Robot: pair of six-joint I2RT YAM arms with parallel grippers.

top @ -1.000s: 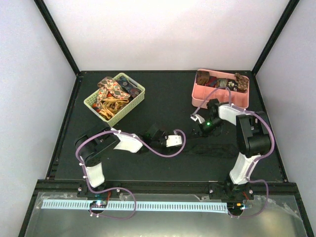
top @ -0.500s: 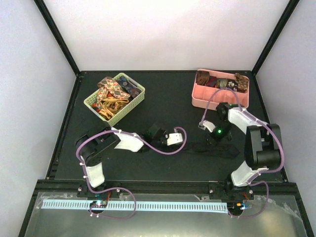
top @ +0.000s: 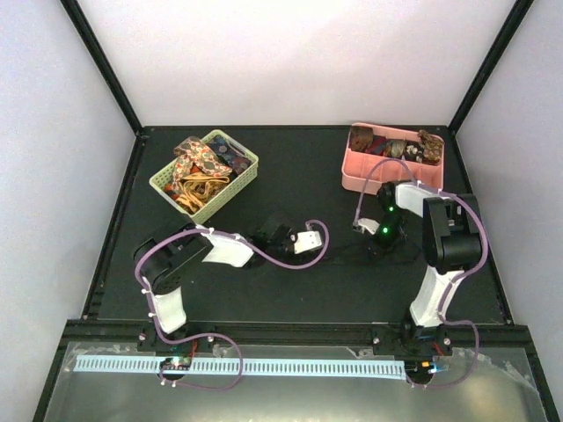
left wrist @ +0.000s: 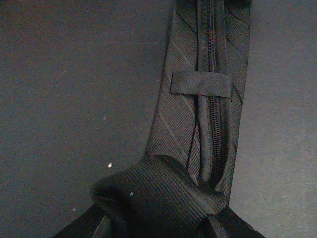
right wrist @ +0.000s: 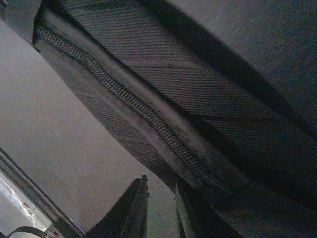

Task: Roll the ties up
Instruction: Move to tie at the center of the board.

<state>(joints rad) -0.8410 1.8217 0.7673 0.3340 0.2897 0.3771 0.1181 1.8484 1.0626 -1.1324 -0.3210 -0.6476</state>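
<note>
A dark striped tie (left wrist: pixel 198 114) lies lining-up on the black mat, its centre seam and keeper loop (left wrist: pixel 200 83) showing. Its near end is a ready-made knot. My left gripper (left wrist: pixel 158 225) (top: pixel 303 243) is shut on that knot. In the right wrist view the same tie (right wrist: pixel 163 84) runs close overhead, raised off the mat. It crosses the right finger of my right gripper (right wrist: pixel 161 198) (top: pixel 376 242). A narrow gap with bare mat shows between those fingers. A pinch at the tips cannot be made out.
A green basket (top: pixel 249 167) at the back left holds loose patterned ties (top: pixel 201 167). A pink bin (top: pixel 352 178) at the back right holds rolled ties (top: pixel 396 145). Purple cables loop along both arms.
The right gripper swung right and down onto the tie, then drew back a little up and left, and the tie's flat stretch no longer lies as it did. The left gripper barely shifted.
</note>
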